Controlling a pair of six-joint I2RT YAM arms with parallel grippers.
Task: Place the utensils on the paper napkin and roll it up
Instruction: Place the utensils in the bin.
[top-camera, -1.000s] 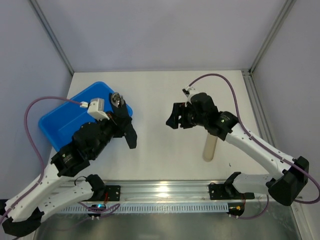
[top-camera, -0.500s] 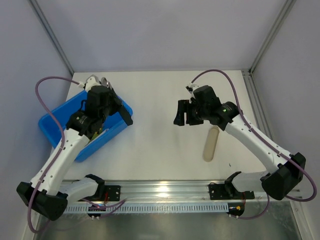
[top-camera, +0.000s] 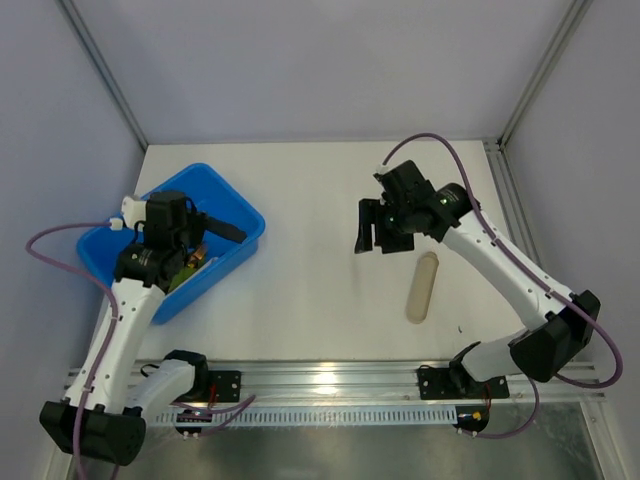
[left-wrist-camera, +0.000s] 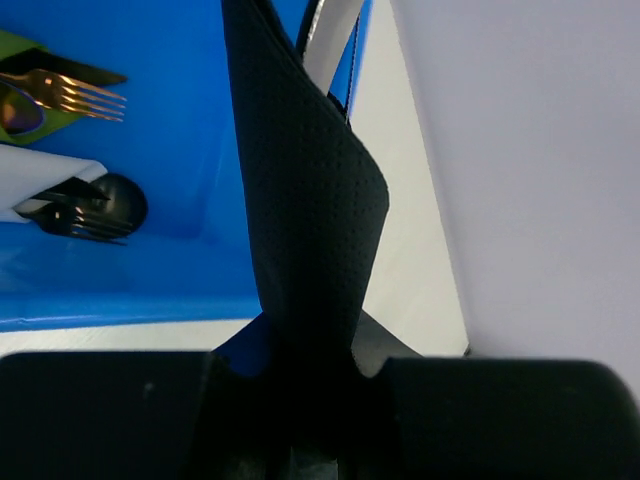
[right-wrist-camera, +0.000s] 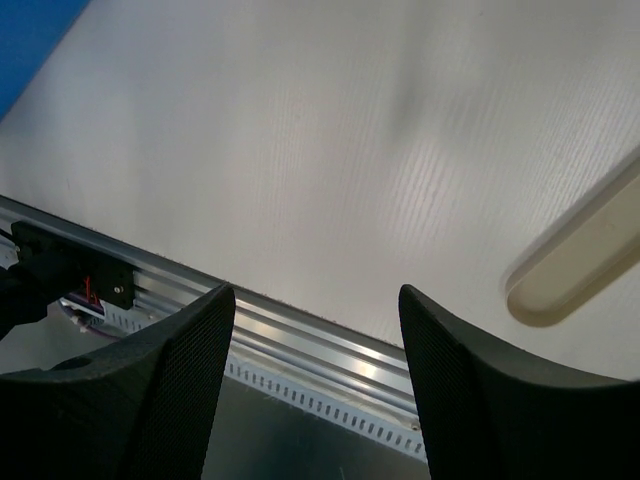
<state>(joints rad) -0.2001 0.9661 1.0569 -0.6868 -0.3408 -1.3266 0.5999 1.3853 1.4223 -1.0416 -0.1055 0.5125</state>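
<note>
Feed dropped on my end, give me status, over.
Left claw shut on rolled black napkin, above blue tub. Right claw open, empty. Beige cylinder lies clear of both.

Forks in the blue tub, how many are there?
2. A gold fork lies on a green napkin; a black fork lies on a white napkin beside it. Others may be hidden.

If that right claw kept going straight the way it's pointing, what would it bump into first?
Most likely the bare table, left of the beige cylinder. Nothing shows between the open right gripper and it, though depth is unclear.
</note>
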